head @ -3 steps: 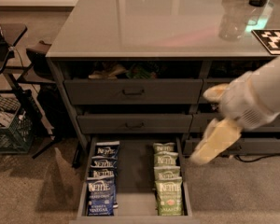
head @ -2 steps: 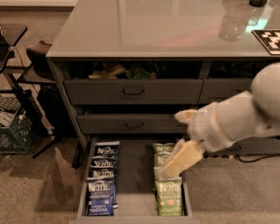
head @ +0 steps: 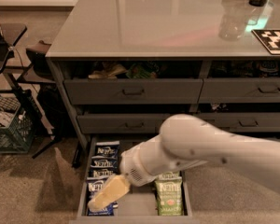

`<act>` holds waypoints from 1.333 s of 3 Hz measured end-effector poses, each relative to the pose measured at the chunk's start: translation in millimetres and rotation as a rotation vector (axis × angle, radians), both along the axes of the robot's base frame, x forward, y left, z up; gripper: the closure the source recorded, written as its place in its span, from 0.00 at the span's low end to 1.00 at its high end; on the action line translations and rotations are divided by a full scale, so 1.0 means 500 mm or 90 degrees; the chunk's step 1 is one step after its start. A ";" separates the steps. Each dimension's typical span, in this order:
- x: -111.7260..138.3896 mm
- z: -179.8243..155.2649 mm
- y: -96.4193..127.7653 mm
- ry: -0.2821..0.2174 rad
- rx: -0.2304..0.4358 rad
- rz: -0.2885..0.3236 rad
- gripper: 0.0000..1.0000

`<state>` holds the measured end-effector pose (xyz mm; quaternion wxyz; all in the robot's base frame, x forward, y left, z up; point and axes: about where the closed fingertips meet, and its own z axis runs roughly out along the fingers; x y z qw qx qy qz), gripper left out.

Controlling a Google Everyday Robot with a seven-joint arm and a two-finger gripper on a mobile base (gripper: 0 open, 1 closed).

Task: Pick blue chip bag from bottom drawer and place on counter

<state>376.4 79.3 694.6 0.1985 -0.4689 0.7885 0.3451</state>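
Camera view only. Claw (head: pixel 101 199) low over left side of the open bottom drawer (head: pixel 83 190), overlapping the front blue chip bag (head: pixel 97 187). Touching or not: cannot tell. Claw apart or together: cannot tell either. Other blue bags (head: pixel 105 151) lined up behind it, toward the cabinet. Green bags (head: pixel 168 196) on drawer's right side, with a bare floor strip between. Bag in drawer, not on counter (head: pixel 154 22).
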 end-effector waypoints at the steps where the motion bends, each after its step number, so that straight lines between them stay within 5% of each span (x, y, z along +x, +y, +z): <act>1: -0.007 -0.121 0.108 0.071 -0.013 -0.019 0.00; 2: 0.016 -0.262 0.207 0.120 -0.017 -0.042 0.00; 3: 0.016 -0.262 0.207 0.120 -0.016 -0.042 0.00; 4: 0.022 -0.260 0.186 0.087 0.011 -0.053 0.00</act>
